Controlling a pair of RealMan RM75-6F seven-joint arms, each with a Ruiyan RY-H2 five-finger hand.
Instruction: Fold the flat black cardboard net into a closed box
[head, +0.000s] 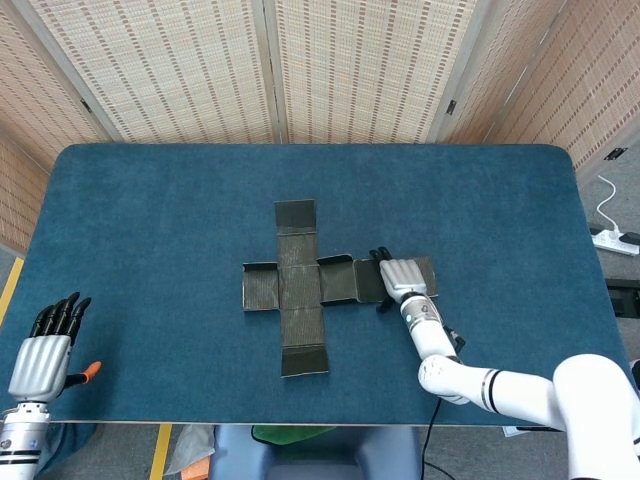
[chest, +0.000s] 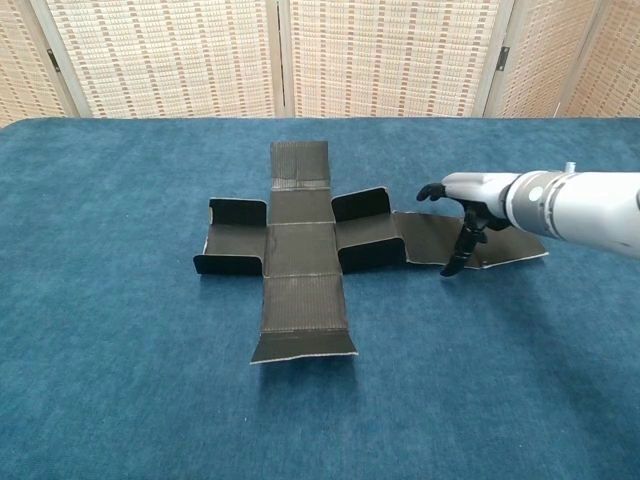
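The black cardboard net (head: 300, 285) (chest: 300, 250) lies flat in a cross shape at the middle of the blue table, with small side flaps standing up on its left and right panels. My right hand (head: 402, 277) (chest: 468, 205) hovers over the net's long right arm, fingers apart above the panel and the thumb reaching down to the panel's near edge; it holds nothing. My left hand (head: 42, 348) is at the table's near left corner, far from the net, fingers straight and together, empty. The chest view does not show it.
The blue cloth table (head: 150, 210) is backed by woven folding screens (head: 350, 60). A white power strip (head: 612, 238) lies on the floor past the table's right edge.
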